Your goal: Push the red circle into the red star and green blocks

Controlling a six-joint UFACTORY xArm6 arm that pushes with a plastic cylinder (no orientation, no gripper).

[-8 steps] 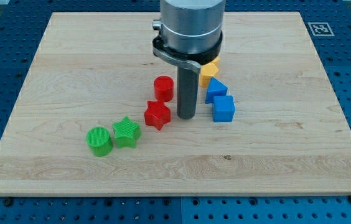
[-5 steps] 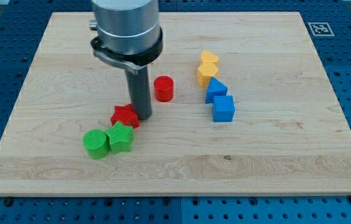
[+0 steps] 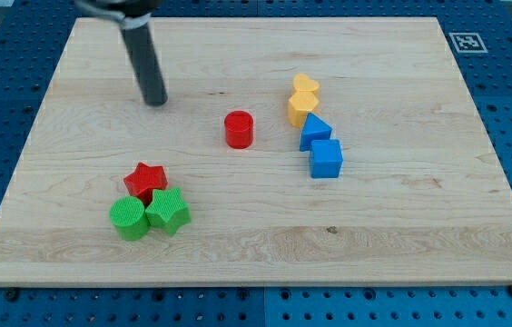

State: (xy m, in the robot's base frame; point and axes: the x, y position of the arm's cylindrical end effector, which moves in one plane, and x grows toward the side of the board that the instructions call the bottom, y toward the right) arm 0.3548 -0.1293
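Note:
The red circle (image 3: 239,129) stands near the middle of the wooden board (image 3: 401,227). The red star (image 3: 145,181) lies at the lower left, touching the green circle (image 3: 129,219) and the green star (image 3: 168,212) just below it. My tip (image 3: 154,102) is at the upper left of the board, well left of the red circle and above the red star, touching no block.
To the right of the red circle stands a close column of two yellow blocks (image 3: 303,98) above two blue blocks (image 3: 321,147). A black-and-white marker (image 3: 466,42) sits at the board's top right corner.
My tip swept left from beside the blue blocks, pushed the red star down-left against the green blocks, then moved up to the upper left. The red circle stayed put.

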